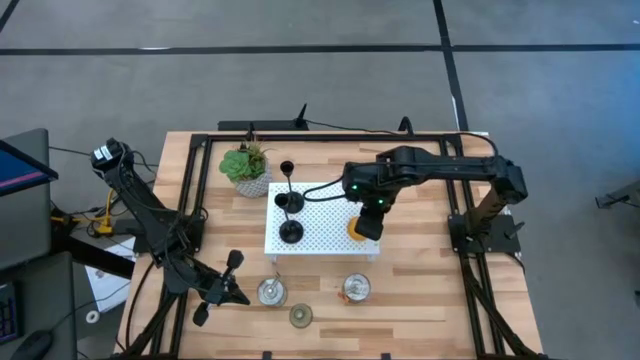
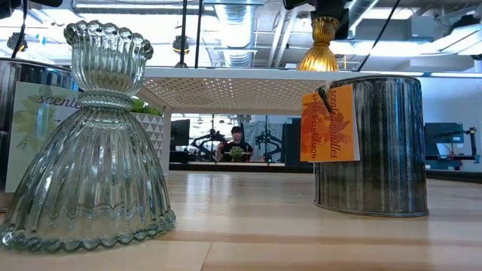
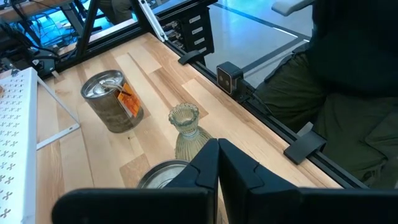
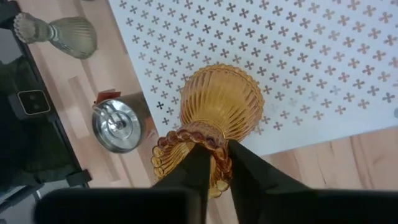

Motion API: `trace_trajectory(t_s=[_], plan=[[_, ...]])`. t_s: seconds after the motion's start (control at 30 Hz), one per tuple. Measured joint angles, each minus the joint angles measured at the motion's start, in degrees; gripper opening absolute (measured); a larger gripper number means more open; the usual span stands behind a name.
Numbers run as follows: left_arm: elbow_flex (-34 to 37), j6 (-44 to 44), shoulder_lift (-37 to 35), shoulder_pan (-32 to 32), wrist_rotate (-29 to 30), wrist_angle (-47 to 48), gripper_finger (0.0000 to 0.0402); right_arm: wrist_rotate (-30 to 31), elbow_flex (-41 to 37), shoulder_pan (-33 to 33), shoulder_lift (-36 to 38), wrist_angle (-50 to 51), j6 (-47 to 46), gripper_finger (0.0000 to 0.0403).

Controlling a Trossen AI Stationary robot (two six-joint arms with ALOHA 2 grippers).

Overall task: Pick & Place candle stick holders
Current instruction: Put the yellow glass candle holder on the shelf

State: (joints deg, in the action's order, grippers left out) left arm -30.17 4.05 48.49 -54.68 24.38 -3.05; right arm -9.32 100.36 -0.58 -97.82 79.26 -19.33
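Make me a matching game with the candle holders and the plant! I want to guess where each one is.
Things:
1. amber glass holder
2. pale green holder
3. potted plant
4. black thin-stemmed holders

Places:
A. on the bare wood near the table's front edge, between two silvery cups
B. on the white perforated platform, along its left side
C. at the platform's right edge, gripped at its top by the right gripper
D. on the table just off the platform's back left corner

Pairs: 1-C, 2-A, 3-D, 4-B
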Motion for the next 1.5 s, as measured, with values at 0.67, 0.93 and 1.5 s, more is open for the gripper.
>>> trace_trajectory(t_s=[0.67, 0.93, 1.5], plan=[[0.0, 0.0, 0.0, 0.0, 0.0, 0.0, 0.0008, 0.16, 9.38, -1.09, -0.04, 0.3, 1.71, 0.0131], [0.0, 0.0, 0.0, 0.0, 0.0, 0.0, 0.0008, 4.66, 19.81, 2.2, 0.59, 7.13, 2.66, 0.0075], [0.0, 0.0, 0.0, -0.02, 0.0, 0.11, 0.0008, 28.89, 14.9, 28.08, 2.62, 8.98, -6.12, 0.0001]])
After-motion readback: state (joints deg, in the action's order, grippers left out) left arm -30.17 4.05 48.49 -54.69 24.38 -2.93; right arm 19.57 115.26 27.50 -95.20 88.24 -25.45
